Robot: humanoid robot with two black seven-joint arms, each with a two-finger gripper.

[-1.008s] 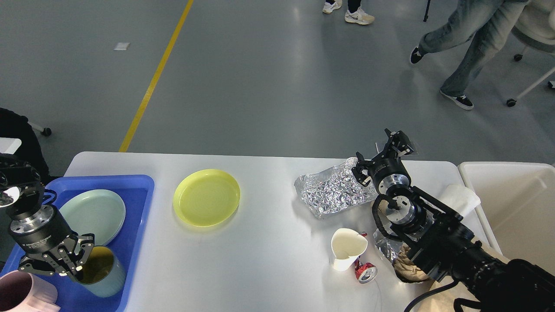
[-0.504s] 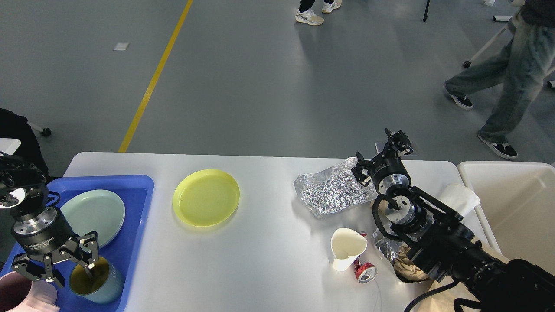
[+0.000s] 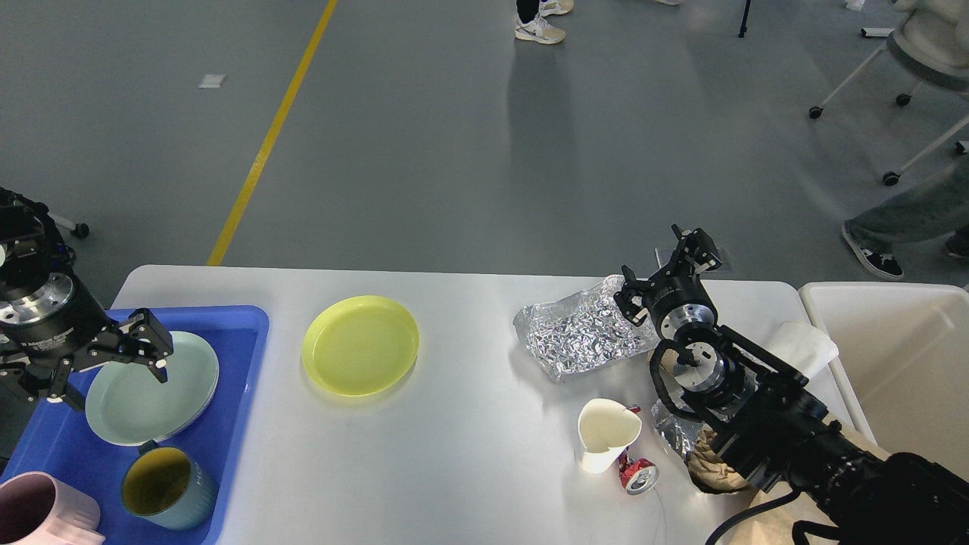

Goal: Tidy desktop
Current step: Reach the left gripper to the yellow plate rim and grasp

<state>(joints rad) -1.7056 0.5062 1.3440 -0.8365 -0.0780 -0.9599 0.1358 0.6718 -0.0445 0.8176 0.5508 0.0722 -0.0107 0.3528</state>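
The desktop [image 3: 469, 454] is a glossy white-grey tabletop. On it lie a yellow plate [image 3: 360, 344], a crumpled foil sheet [image 3: 583, 333], a dented paper cup [image 3: 606, 435] and a crushed red can [image 3: 638, 474]. My left gripper [image 3: 106, 375] hangs open over the pale green plate [image 3: 151, 390] in the blue tray [image 3: 242, 325], holding nothing. A teal mug [image 3: 166, 488] stands upright in the tray's near end, apart from the gripper. My right gripper [image 3: 665, 266] is open and empty above the foil's far right corner.
A pink mug [image 3: 38, 515] sits at the tray's near left corner. A cream-white bin [image 3: 901, 363] stands off the table's right end. A white crumpled wrapper [image 3: 802, 344], a small foil scrap [image 3: 670, 431] and brown paper [image 3: 715, 465] lie by my right arm.
My left gripper let go of the teal mug, which now stands in the tray, and drew back up and away over the green plate. The right arm has not moved.
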